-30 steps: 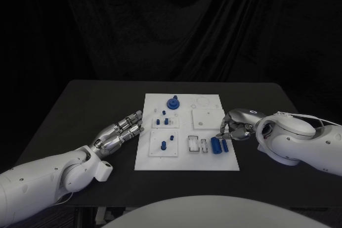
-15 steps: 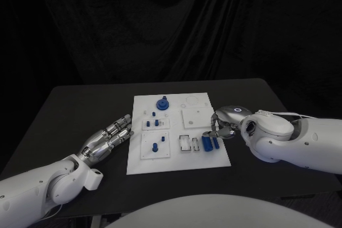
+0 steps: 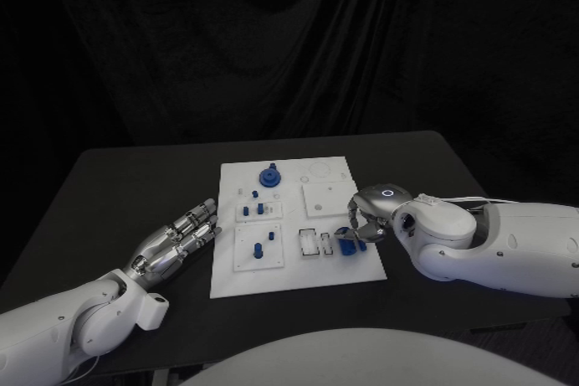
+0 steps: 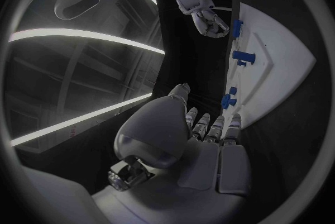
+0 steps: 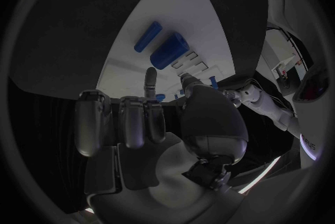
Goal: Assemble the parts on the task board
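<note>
**Right robot hand poised over two loose blue parts**

The task board, a white plate, lies in the middle of the black counter. Near its right edge two loose blue parts lie side by side: in the right wrist view one is a thick short cylinder, the other a slimmer bar. The right robot hand hovers just over them with its fingers curled downward; whether it touches or holds either part, I cannot tell. The left robot hand hovers beside the board's left edge, fingers extended and holding nothing.

Other blue pieces already stand in the board, among them a round knob-like piece near the far edge.

The loose parts look like small rigid plastic: light, stiff, probably smooth enough to slip. A pinch across the long rounded sides, near the middle, would likely keep a part from pivoting. The slim bar looks harder to lift, lying flat on the plate.
</note>
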Robot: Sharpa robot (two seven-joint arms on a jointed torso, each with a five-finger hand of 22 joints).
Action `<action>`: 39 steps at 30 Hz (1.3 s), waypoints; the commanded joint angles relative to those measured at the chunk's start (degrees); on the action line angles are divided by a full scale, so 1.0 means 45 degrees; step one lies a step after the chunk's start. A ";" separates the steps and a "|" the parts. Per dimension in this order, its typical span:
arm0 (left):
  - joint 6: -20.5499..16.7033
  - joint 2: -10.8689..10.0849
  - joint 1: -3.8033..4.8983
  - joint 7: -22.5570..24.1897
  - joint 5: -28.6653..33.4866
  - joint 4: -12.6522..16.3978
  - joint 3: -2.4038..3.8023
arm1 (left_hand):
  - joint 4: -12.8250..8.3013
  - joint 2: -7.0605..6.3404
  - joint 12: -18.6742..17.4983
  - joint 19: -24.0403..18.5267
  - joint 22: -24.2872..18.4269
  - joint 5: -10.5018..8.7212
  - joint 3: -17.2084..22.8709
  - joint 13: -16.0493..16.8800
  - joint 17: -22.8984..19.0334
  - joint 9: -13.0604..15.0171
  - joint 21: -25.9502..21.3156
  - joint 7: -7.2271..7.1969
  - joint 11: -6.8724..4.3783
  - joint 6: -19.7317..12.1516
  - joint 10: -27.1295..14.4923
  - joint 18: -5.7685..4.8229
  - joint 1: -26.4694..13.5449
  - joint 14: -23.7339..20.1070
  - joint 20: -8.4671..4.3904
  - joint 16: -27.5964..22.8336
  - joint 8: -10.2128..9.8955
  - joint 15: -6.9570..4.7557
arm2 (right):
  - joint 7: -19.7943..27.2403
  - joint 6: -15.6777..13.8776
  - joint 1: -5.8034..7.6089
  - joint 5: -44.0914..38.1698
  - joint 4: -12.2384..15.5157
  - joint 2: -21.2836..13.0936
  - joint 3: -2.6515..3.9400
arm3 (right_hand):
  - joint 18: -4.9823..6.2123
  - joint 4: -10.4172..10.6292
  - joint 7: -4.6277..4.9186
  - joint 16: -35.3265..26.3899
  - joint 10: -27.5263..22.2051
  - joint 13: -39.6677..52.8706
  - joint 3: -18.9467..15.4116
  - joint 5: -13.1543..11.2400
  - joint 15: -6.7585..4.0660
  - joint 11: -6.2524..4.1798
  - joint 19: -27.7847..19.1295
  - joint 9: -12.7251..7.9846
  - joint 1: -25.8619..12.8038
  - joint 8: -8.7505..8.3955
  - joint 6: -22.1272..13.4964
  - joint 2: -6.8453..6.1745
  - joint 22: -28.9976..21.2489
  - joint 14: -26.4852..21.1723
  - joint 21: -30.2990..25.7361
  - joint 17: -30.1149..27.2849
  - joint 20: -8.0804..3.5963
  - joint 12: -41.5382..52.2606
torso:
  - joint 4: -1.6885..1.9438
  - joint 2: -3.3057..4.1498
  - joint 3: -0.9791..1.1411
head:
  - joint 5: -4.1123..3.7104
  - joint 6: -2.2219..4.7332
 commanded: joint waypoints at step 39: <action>0.0344 0.0117 -0.0150 0.0993 0.0081 -0.0033 0.0011 | -0.0145 0.0003 0.0089 -0.0002 -0.0019 0.0031 0.0399 0.0024 -0.0015 0.0003 0.0003 0.0043 0.0170 -0.0013 -0.0021 0.0116 -0.0128 0.0041 -0.0029 -0.0048 0.0060 -0.0048 | -0.0343 0.1365 -0.0449 0.0083 -0.1064 0.1087 0.0011 | -0.0059 -0.0104 0.0211 -0.0220 0.1342 0.3349 0.0451 0.0860 0.0093 0.0132 0.0697 -0.0230 0.0799 -0.1429 0.0096 0.0428 0.2786 0.1130 -0.0089 0.2238 0.0068 0.0031 | 0.0018 -0.0038 -0.0006 | 0.0155 -0.0001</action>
